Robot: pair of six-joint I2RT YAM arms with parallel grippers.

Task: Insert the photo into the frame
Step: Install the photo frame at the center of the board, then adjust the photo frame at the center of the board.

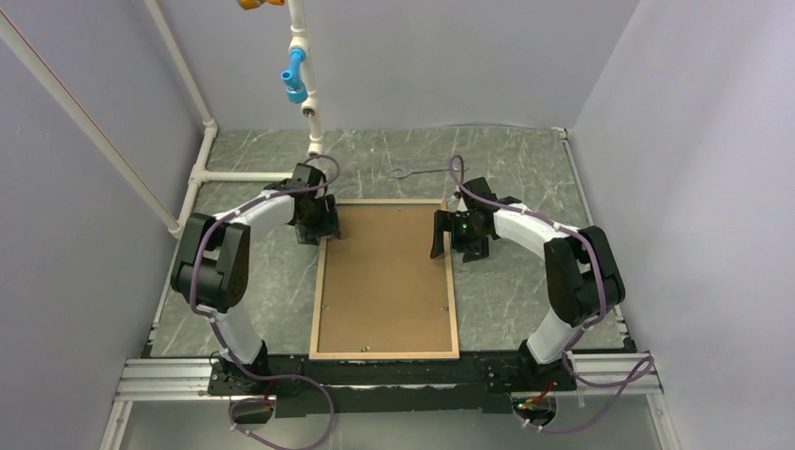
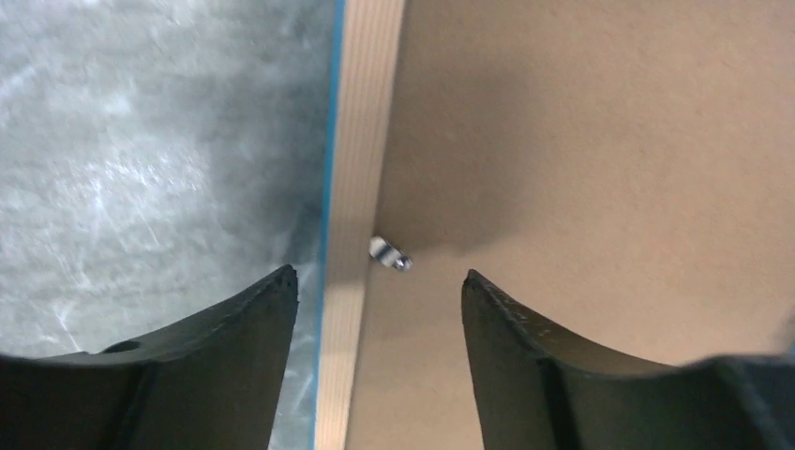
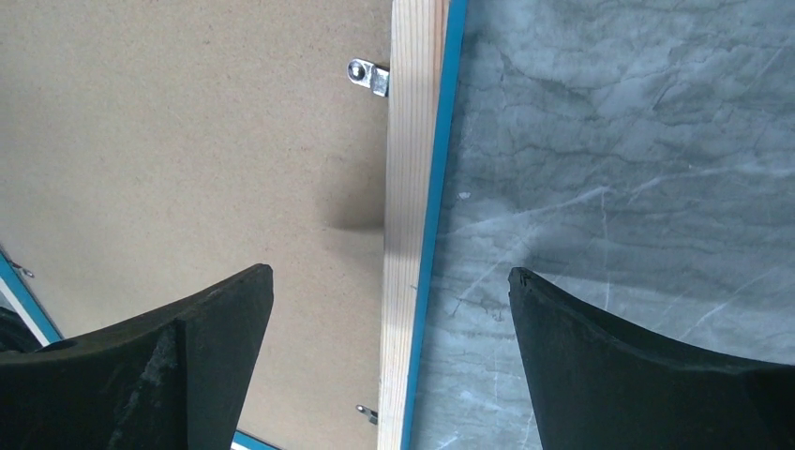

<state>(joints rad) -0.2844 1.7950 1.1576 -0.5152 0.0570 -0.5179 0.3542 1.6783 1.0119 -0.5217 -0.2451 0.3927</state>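
Fingers (image 2: pixel 234 366) of L gripper (image 2: pixel 380 274): parted approx. midway, nothing held. Left long rail of frame (image 1: pixel 384 355) and one small metal clip (image 2: pixel 389 253) lay below the gap between tips; no contact visible.

R gripper (image 3: pixel 390 273): jaws spread wide, empty, straddling right long rail from above. Second clip (image 3: pixel 368 77) sat ahead of tips at rail's inner edge, over the board.

Item, frame: lay flat, face down, centre of table (image 1: pixel 525 169), between the two arms. Pale wood back was up; blue showed only as a thin line along outer edges.
- Contents: brown backing board (image 1: pixel 384 272) filled the opening, inside all four rails.
- Photo: not visible in any view; cannot tell if under board.

Edges / room:
- Near short rail lay just beside black base bar at table's near edge; far short rail approx. mid-table.
- Bare marbled grey surface lay open to L and R of frame and beyond far rail.
- Thin grey metal piece (image 1: pixel 417 172) lay beyond far rail, apart from frame.
- White pipe (image 1: pixel 239 175) ran along far-L part of table, well apart from frame.

Arms: both rose from bases at near edge, elbows bowed outward, forearms curving back in toward frame, wrists pointed down. L gripper was at far end of left rail, near far-L corner. R gripper was on right rail, slightly nearer than L.
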